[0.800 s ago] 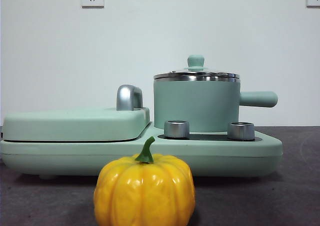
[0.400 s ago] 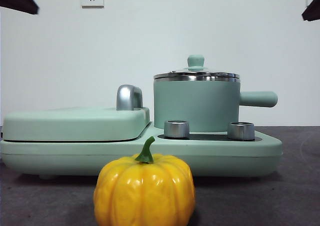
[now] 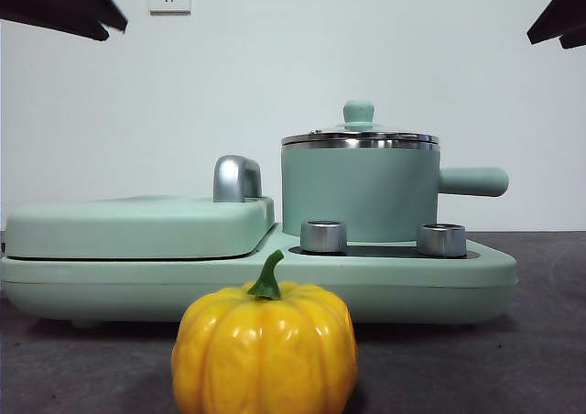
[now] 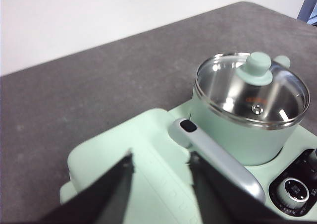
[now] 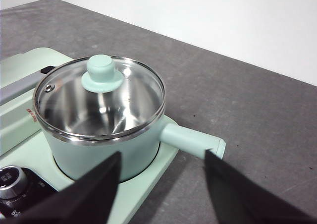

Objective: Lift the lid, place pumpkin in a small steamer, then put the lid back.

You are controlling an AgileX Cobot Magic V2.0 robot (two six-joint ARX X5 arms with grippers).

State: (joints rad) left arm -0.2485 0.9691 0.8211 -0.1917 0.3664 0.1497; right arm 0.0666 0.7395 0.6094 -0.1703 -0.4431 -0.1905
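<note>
The yellow-orange pumpkin (image 3: 265,350) stands on the dark table in front of the appliance, touched by nothing. Behind it the small steamer (image 3: 357,194) sits on the mint-green base, its side handle (image 3: 472,181) pointing right. The glass lid (image 3: 359,138) rests shut on the small steamer (image 5: 106,152). My left gripper (image 4: 161,159) hovers open above the flat cover, with the lid (image 4: 233,90) ahead of it. Open too, my right gripper (image 5: 162,157) hangs above the pot's handle side, the lid (image 5: 114,105) just ahead. Both show as black tips at the front view's top corners.
A wide mint-green base (image 3: 458,281) carries two steel dials (image 3: 323,236) in front of the pot. A flat mint-green cover (image 3: 137,226) with a chrome handle (image 3: 236,178) fills its left half. Dark table (image 5: 257,115) runs beyond the pot to a white wall.
Black arm tips have come into both top corners of the front view and grown larger. Pumpkin, pot and lid have not moved.
</note>
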